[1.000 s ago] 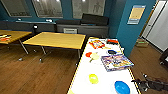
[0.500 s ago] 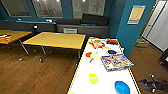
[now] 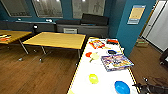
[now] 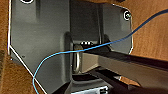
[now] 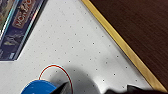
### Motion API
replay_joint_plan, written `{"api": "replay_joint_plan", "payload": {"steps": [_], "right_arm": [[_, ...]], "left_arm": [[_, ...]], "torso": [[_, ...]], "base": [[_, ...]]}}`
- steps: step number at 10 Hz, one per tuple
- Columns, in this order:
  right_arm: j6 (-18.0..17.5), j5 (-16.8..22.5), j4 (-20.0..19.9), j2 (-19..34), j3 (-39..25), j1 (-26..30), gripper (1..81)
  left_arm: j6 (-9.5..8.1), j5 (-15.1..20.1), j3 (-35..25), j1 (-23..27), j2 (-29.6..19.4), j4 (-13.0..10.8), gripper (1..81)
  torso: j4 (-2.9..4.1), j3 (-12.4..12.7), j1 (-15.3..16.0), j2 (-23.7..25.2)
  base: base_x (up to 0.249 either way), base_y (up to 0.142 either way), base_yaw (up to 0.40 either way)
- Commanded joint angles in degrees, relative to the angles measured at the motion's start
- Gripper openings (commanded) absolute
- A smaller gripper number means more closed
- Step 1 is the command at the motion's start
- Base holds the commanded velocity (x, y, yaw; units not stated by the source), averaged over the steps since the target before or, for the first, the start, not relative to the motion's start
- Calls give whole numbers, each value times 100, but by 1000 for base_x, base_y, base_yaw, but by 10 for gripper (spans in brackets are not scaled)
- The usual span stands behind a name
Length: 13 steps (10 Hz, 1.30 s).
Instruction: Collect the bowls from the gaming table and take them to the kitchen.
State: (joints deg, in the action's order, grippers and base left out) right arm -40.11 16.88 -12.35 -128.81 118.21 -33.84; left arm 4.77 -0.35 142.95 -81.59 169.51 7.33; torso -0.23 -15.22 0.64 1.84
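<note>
Looked down the length of the gaming table (image 3: 105, 82), glossy white with thin yellow edging (image 5: 120, 45), wooden floor (image 3: 37, 72) on either side. Found the bowls spread along it. Noted the blue bowl (image 3: 122, 87) nearest, close to the table's right edge, and the yellow-green bowl (image 3: 93, 78) a little further up and to its left. Made out the red-orange bowl (image 3: 88, 54) and the pale yellow bowl (image 3: 95, 56) touching or nearly touching near the middle, beside a flat board-game box (image 3: 116, 61). Spotted a dark blue round thing (image 3: 112, 52) beyond the box, possibly another bowl; too blurred to say.

Caught the right gripper (image 3: 147, 88) as a dark shape low at the head view's right, just off the table edge and near the blue bowl. Saw the blue bowl's rim (image 5: 37, 87) in the right wrist view, next to a thin red ring (image 5: 56, 75) on the white top. Could not tell whether the jaws were spread or pressed together.

Judged the bowls light, stiff plastic, not fragile, but smooth enough to skid on the glossy top if nudged sideways. Reckoned the rim the best place to take hold, one jaw inside the wall and one outside, coming from above. Judged a pinch across the whole bowl less sure, with the curved walls likely to squirt out.
</note>
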Motion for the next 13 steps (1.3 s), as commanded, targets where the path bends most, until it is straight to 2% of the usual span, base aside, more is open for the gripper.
{"api": "replay_joint_plan", "payload": {"steps": [1, 5, 11, 12, 13], "right_arm": [[-6, 122, -57, -51, 157, 584, 811], [3, 105, -48, -262, 43, 496, 811], [-23, -212, -66, -754, 43, 224, 811], [-6, -212, -57, -816, 34, 197, 10], [-6, -212, -48, -842, 17, 171, 10]], "left_arm": [[42, 396, -21, 148, -13, 41, 811], [42, 396, -3, 148, -13, 41, 811], [42, 396, 102, 139, -22, 50, 811], [42, 396, 111, 139, -13, 49, 811], [42, 396, 111, 139, -22, 50, 811]], "torso": [[0, 0, 0, 0], [0, 0, 0, 0], [0, 0, 0, 0], [0, 0, 0, 0], [0, 0, 0, 0]], "base": [[0, 0, 0], [0, 0, 0], [0, 0, 0], [0, 0, 0], [0, 0, 0]]}}
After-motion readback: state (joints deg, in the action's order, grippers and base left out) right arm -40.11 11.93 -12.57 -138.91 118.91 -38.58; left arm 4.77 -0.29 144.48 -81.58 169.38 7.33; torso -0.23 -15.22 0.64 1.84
